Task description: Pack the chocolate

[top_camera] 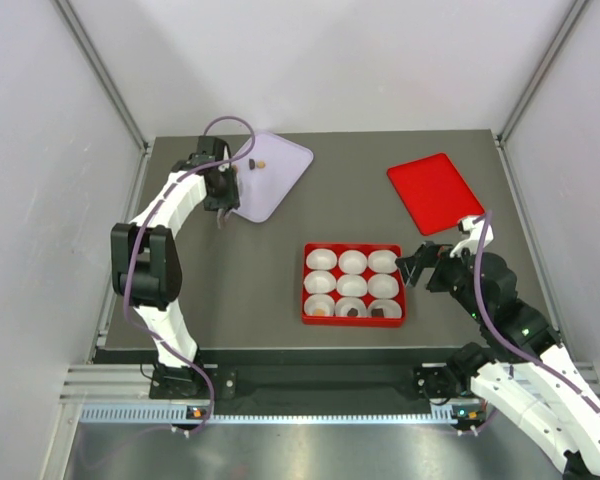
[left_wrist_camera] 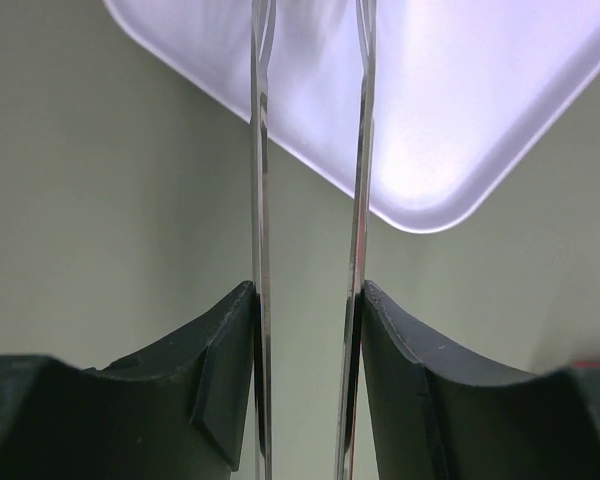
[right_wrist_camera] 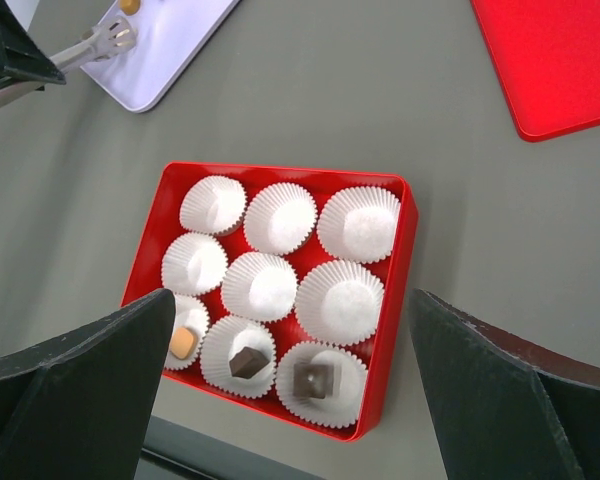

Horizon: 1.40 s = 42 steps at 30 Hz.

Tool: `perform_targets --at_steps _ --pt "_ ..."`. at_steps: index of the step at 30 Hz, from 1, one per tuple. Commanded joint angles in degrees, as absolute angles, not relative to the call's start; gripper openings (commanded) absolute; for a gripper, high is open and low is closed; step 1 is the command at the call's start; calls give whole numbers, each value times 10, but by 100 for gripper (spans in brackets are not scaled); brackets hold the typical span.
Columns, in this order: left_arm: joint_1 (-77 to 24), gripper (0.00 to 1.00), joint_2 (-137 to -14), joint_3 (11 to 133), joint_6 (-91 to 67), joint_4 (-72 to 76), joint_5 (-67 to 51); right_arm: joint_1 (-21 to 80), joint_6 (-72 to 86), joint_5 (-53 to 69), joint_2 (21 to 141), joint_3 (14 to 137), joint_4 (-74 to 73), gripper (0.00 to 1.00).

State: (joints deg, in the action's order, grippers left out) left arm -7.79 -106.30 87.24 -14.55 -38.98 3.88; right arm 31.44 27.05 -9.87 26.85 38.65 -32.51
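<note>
From above: grips the tongs (top_camera: 223, 218) in the left hand (top_camera: 221, 203), far left of and beyond the red box (top_camera: 355, 318), at the near-left edge of the lavender tray (top_camera: 285, 160). Reaches forward with elbow raised and wrist bent down. Shows 2 pieces of chocolate (top_camera: 263, 163) loose on that tray, apart from the tongs' tips, and 3 more in the box's near row of white cups (top_camera: 352, 262). Holds the right hand (top_camera: 412, 265) spread wide and empty just right of the box, red lid (top_camera: 435, 192) beyond-right.

From the left wrist: pinches both blades between the fingers (left_wrist_camera: 230, 340), with a gap left between the blades and the tips out of frame. Risks closing on air or nudging a round piece away, given that offset. Risks dropping a piece onto the table (left_wrist_camera: 100, 200) short of the box through too soft a squeeze.

From the right wrist: looks down on 9 cups, 6 unfilled. Risks a bounce-out or a tipped paper cup from any high release.
</note>
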Motion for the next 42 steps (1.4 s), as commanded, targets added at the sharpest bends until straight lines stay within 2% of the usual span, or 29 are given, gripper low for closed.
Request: perform_targets --at_steps 1,5,10,21,34,42 --pt "-75 48 -1055 881 -129 -371 3 309 268 -105 269 398 -300 100" --pt "-76 48 -1049 879 -130 -381 -11 309 270 -105 270 395 -299 100" --pt "-75 49 -1069 897 -142 -395 71 309 270 -105 272 395 -296 100" --pt "-73 49 -1096 915 -128 -381 6 309 265 -112 273 390 -295 100" --pt "-73 47 -1129 939 -129 -399 28 309 265 -112 278 387 -289 100" --pt "-74 40 -1103 940 -125 -417 18 309 264 -113 278 386 -288 100"
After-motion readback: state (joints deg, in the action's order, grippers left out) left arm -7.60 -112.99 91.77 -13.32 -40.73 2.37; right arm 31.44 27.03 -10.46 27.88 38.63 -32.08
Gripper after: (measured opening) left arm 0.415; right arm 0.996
